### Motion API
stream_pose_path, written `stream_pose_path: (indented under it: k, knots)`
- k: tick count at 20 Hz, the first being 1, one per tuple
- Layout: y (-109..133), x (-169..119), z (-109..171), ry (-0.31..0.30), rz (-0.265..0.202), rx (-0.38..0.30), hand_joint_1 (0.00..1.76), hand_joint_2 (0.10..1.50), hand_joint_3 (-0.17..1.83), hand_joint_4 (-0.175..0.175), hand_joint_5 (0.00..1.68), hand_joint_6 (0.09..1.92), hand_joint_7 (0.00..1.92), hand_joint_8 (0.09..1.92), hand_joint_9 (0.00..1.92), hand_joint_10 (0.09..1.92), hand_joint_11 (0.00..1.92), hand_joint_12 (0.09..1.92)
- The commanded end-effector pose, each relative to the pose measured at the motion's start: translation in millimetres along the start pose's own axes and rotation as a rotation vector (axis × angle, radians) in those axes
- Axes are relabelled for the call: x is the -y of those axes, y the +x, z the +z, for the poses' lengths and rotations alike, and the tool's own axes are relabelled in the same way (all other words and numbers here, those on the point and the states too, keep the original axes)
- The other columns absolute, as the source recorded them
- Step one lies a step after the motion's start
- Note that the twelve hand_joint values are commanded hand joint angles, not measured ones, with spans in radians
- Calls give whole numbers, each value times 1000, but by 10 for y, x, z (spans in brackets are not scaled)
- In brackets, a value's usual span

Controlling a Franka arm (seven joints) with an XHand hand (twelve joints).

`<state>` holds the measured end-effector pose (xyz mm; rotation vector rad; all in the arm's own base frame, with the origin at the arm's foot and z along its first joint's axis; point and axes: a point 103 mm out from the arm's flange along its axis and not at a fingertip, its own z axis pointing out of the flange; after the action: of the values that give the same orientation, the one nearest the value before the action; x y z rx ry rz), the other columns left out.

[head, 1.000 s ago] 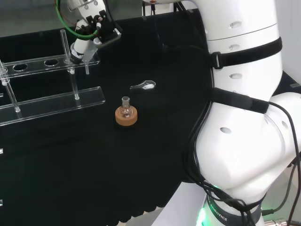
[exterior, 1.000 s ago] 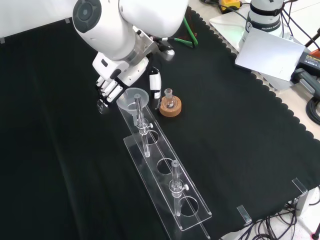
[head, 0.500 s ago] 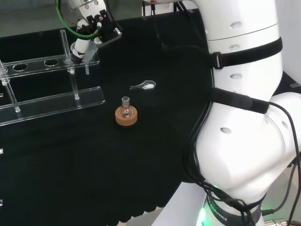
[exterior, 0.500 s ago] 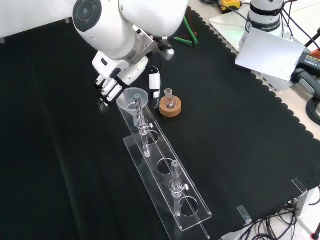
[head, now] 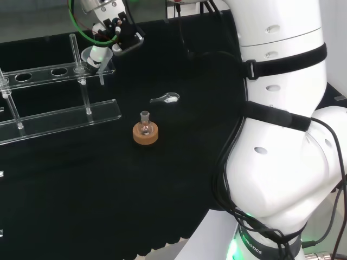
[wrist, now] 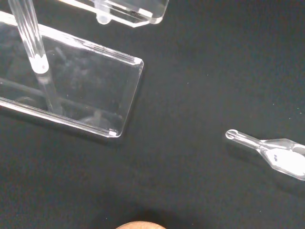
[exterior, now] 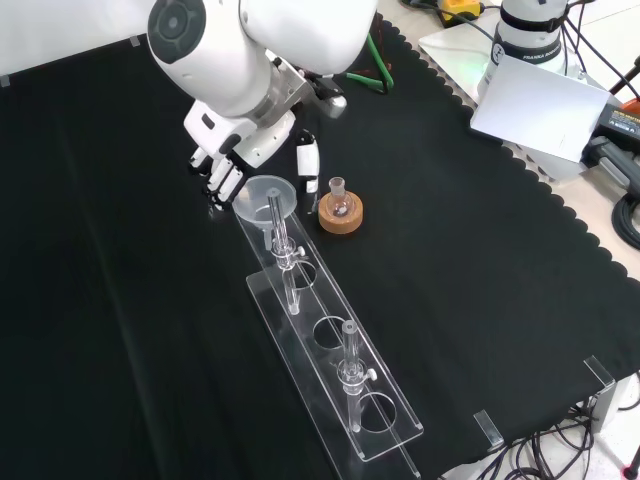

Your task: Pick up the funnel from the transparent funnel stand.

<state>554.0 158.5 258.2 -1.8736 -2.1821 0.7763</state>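
Clear funnel (exterior: 266, 193) seated in stand (exterior: 330, 350); hand (exterior: 225, 170) beside it, fingers relaxed, holding nothing.

A small flask (head: 145, 120) is seated upright in a cork ring (head: 145, 135) on the black cloth (head: 162, 184). A clear scoop (head: 165, 98) is laid flat nearby, apart from the ring. A white panel (exterior: 540, 107) is seen beyond the cloth's scalloped edge.
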Motion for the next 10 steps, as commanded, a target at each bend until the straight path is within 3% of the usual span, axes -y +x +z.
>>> stream_pose_path:
  k: [1, 3, 6, 10]
  knots:
    - [-20, 76, -66, -115, 28, 44, 609, 810, 179, -81, 495, 87, 445, 778, 794, 623, 170, 1522]
    - [-6, 110, -119, -162, 37, 57, 650, 808, 237, -74, 584, 140, 580, 759, 896, 576, 226, 1497]
    - [27, 159, -201, -214, 45, 85, 703, 788, 372, -54, 733, 509, 784, 720, 1049, 500, 312, 1450]
    - [37, 252, -337, -227, 41, 98, 736, 770, 485, -33, 841, 738, 914, 711, 1148, 467, 371, 1423]
